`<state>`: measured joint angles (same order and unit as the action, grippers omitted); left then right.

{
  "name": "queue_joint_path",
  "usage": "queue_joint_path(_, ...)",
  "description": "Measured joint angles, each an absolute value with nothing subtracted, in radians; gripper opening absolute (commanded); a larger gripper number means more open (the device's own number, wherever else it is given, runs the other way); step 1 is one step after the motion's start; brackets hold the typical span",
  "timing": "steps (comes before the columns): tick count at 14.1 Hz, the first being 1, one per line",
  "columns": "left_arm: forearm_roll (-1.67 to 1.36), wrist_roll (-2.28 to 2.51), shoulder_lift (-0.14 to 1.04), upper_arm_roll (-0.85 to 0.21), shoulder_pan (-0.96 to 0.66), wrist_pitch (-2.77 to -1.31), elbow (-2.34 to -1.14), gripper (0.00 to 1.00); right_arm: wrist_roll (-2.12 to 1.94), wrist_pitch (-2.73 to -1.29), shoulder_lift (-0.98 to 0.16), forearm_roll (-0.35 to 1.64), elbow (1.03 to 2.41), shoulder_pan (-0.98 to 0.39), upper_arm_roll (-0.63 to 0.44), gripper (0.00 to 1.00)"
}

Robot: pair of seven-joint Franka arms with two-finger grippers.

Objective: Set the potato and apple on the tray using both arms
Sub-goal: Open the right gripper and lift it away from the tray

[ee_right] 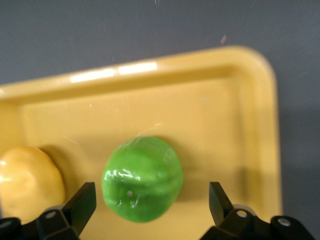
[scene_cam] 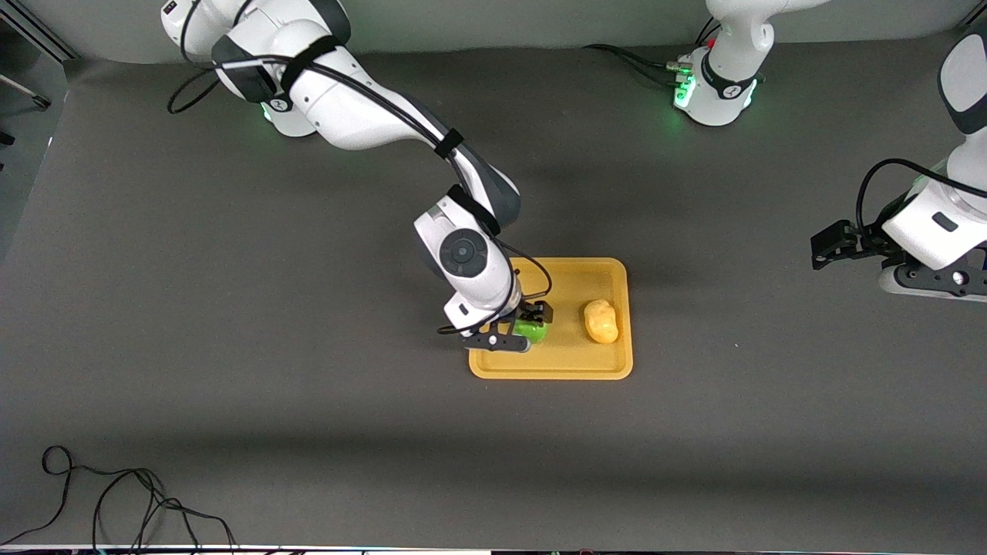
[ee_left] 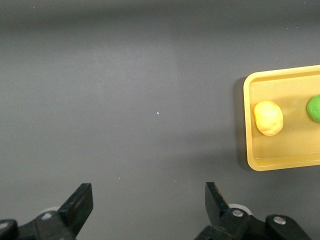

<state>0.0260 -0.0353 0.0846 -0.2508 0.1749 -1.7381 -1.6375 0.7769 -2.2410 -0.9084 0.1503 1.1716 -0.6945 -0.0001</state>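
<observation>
The yellow-orange tray (scene_cam: 570,366) lies mid-table. The potato (scene_cam: 601,321) lies on it toward the left arm's end; it also shows in the left wrist view (ee_left: 268,118) and the right wrist view (ee_right: 27,180). The green apple (scene_cam: 532,331) rests on the tray toward the right arm's end, and shows in the right wrist view (ee_right: 142,178) and the left wrist view (ee_left: 315,108). My right gripper (scene_cam: 524,327) is open, its fingers on either side of the apple with gaps. My left gripper (scene_cam: 825,250) is open and empty over bare table at the left arm's end.
The tray's rim shows in both wrist views (ee_left: 247,125) (ee_right: 270,100). A loose black cable (scene_cam: 116,501) lies near the table's front edge at the right arm's end. The left arm's base (scene_cam: 713,92) stands at the table's back edge.
</observation>
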Motion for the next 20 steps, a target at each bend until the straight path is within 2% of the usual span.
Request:
queue_joint_path(3,0.026,-0.035,0.086,-0.246,0.177,-1.738,-1.637,1.00,0.766,-2.119,-0.745,0.150,1.221,-0.669,-0.075,1.00)
queue_joint_path(5,0.026,-0.035,0.086,-0.242,0.178,-1.738,-1.637,1.00,0.720,-1.965,-0.626,0.150,1.248,-0.605,-0.098,1.00)
queue_joint_path(8,0.026,-0.029,0.088,-0.240,0.178,-1.739,-1.637,1.00,0.561,-1.813,-0.493,0.147,1.270,-0.533,-0.149,1.00)
queue_joint_path(10,0.023,-0.021,0.091,-0.234,0.182,-1.739,-1.637,1.00,0.467,-1.762,-0.417,0.124,1.290,-0.511,-0.181,1.00)
queue_joint_path(12,0.005,-0.020,0.093,-0.184,0.157,-1.739,-1.637,1.00,0.438,-1.729,-0.338,0.055,1.322,-0.456,-0.167,1.00)
queue_joint_path(14,-0.008,-0.020,0.094,-0.113,0.108,-1.739,-1.637,1.00,0.367,-1.669,-0.265,0.011,1.343,-0.350,-0.106,1.00)
queue_joint_path(16,-0.013,-0.020,0.095,-0.087,0.085,-1.739,-1.637,1.00,0.315,-1.632,-0.194,0.004,1.381,-0.263,-0.066,1.00)
queue_joint_path(20,-0.013,-0.018,0.095,-0.059,0.044,-1.738,-1.636,1.00,0.176,-1.606,-0.029,0.002,1.547,-0.091,-0.005,1.00)
